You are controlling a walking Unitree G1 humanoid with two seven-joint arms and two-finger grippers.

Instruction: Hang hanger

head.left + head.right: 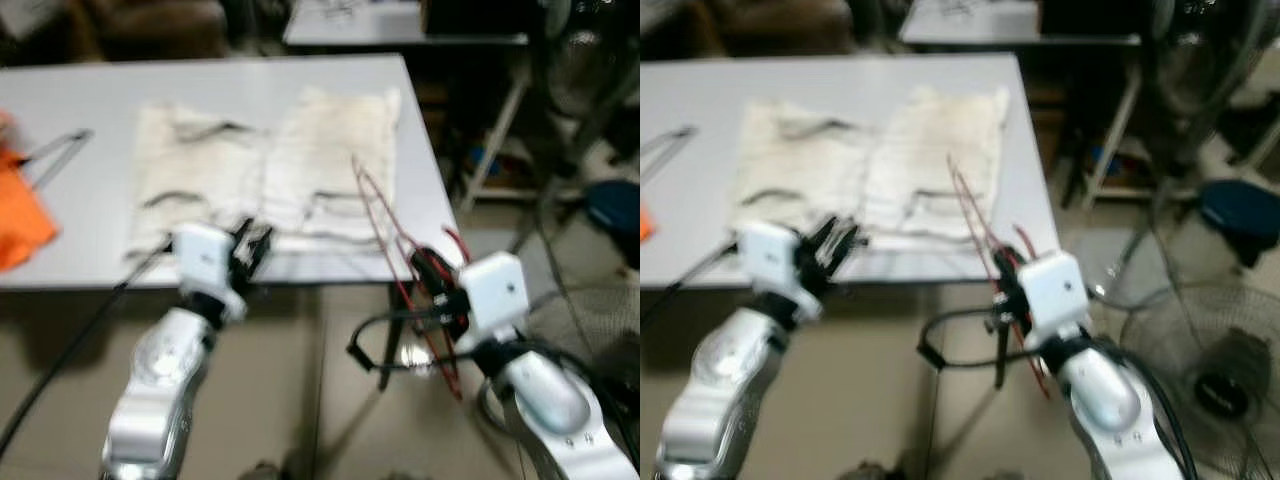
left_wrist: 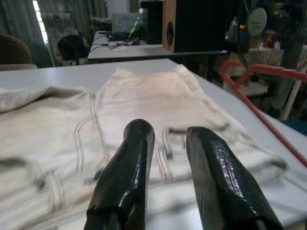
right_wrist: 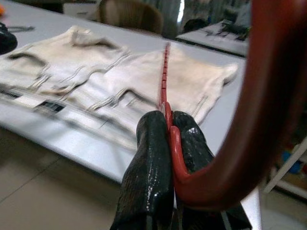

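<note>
- Two grippers are up in front of me, both near the front edge of the table point(image 1: 90, 270).
- My right gripper point(image 3: 168, 127) is clamped on the hanger point(image 1: 385, 225): in the right wrist view both black fingers point(image 3: 148, 167) press against the thin red wire, with no gap left.
- The hanger's hook point(image 3: 259, 110) curls up right beside the wrist camera, very close and blurred.
- In the head views I see the hanger reaching from that gripper up over the table's front right corner, its far end above the right half of the cloth point(image 1: 270, 165). I cannot tell whether it touches the cloth.
- My left gripper point(image 2: 168, 143) holds nothing; its fingers point(image 2: 127, 172) stand slightly apart with a narrow gap between them.
- It sits at the near edge of the cloth, just above it. I cannot tell whether the tips touch the fabric.
- The cloth is cream-coloured, spread flat, with seams and pocket-like lines; it covers the middle and right of the table.
- An orange item point(image 1: 20, 215) lies at the table's left edge, with a thin metal piece point(image 1: 55, 150) beside it.
- A fan point(image 1: 1205, 360) stands on the floor to my right, well apart from the table.
- A second table point(image 1: 400, 25) stands behind, with dark furniture around it.
</note>
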